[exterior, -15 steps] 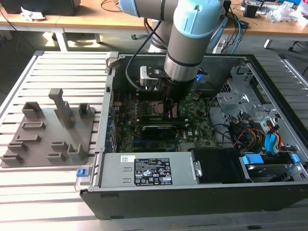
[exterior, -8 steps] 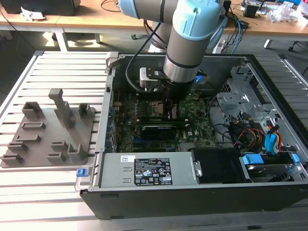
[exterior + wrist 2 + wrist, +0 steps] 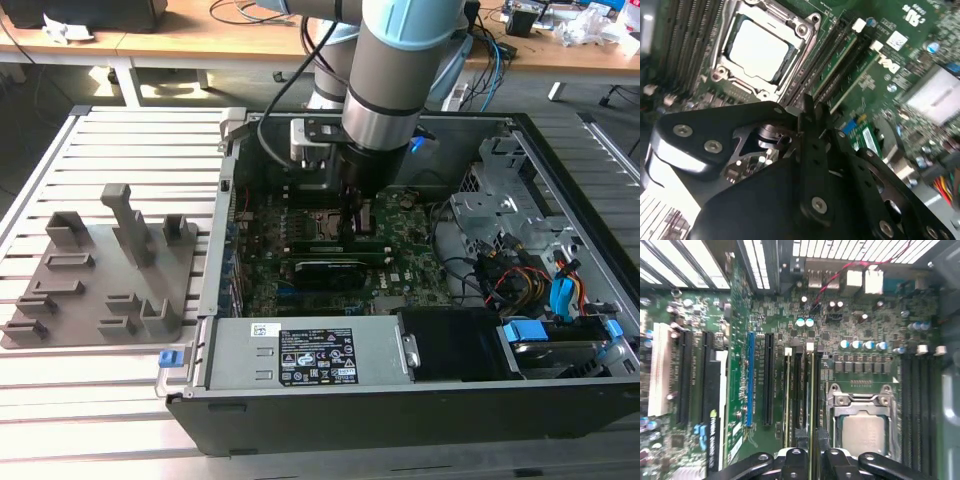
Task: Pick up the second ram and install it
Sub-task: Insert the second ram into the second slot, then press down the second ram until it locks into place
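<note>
Hand (image 3: 809, 437) grips second ram (image 3: 810, 390) in motherboard (image 3: 780, 320) slot.

Metal, plastic and circuit board

Beside the matt green motherboard (image 3: 330, 265), the CPU socket (image 3: 863, 426) is bright smooth metal; the fixture plate (image 3: 95, 270) is dull grey plastic.

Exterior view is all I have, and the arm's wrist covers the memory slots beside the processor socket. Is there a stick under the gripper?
Observer: Yes. In the second wrist view a long thin green circuit-board stick lies along a black slot beside the square silver processor socket, in line with the gripper.
Operator: Anything in the slots on the socket's other side?
Observer: In the first wrist view those black memory slots look empty.
Operator: Can you see the latches?
Observer: A white end latch shows at the stick's far end. I cannot tell whether it is closed.
</note>
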You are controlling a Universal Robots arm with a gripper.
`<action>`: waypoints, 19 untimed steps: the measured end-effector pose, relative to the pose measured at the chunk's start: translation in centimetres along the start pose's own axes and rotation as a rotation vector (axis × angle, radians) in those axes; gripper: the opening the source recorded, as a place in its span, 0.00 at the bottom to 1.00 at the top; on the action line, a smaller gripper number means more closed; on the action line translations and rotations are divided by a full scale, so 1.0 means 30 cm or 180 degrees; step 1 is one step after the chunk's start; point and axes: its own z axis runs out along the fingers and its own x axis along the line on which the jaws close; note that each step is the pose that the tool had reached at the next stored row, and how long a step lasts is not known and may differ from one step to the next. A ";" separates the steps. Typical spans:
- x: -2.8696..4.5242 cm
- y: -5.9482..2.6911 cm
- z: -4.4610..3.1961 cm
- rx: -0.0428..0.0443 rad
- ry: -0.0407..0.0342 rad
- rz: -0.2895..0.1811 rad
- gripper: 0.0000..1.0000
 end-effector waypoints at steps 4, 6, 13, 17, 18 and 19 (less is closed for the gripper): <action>-0.004 0.001 -0.016 0.0000 0.0010 0.0000 0.11; -0.004 0.001 -0.016 0.0000 0.0009 0.0000 0.11; -0.003 -0.040 -0.018 -0.0004 0.0011 0.0000 0.11; 0.000 -0.175 -0.004 -0.0040 0.0010 0.0003 0.11; 0.000 -0.178 0.008 -0.0044 0.0010 0.0003 0.11; 0.001 -0.179 0.021 -0.0045 0.0010 0.0003 0.11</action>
